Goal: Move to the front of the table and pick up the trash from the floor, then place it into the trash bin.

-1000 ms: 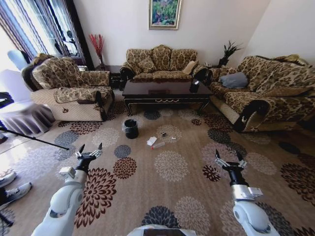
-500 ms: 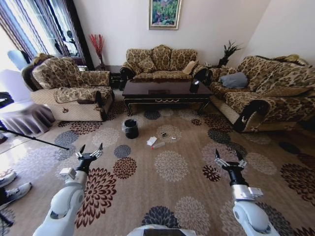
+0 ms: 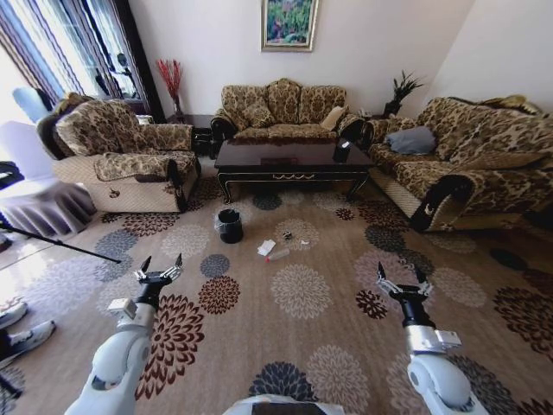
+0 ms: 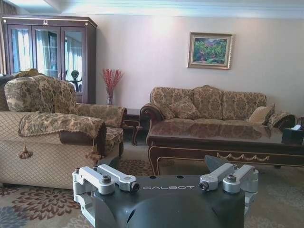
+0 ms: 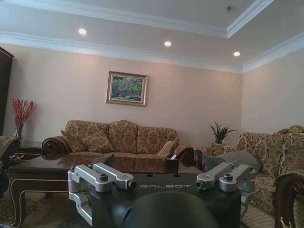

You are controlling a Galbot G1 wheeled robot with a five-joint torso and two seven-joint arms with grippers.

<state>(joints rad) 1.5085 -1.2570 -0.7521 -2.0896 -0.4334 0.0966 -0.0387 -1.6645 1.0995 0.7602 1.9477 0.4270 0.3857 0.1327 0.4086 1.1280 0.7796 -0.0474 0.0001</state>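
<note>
- Litter lies on the carpet floor (image 3: 302, 346) well ahead of both pincers, between them and the dark coffee table (image 3: 294, 160): a clear plastic bottle (image 3: 277, 254), a crumpled white paper (image 3: 266, 247), a small dark wrapper (image 3: 287, 235) and a tiny white scrap (image 3: 304, 244).
- Trash bin (image 3: 229, 226), black with a thin liner, stands on the carpet just beside the litter, ahead of the left pincer and nearer to it than to the right one.
- Left pincer (image 3: 159, 270) hangs low over the carpet, prongs spread apart, holding nothing; litter sits ahead and off toward the right arm's side.
- Right pincer (image 3: 401, 280) likewise spread and empty, litter ahead and off toward the left arm's side.
- Handling, as judged: bottle looks empty, so light, smooth and prone to roll or squirt out of a pinch; take it across the middle of the body. Paper is soft and will crush; grip the bulk of the wad. Wrapper is thin and crinkly, lies low in the pile, wants a low pinch. Scrap may be too flat to catch.
- Hard to make out: bottle cap colour, what the wrapper is, whether the pieces touch one another, what is inside the bin.
</note>
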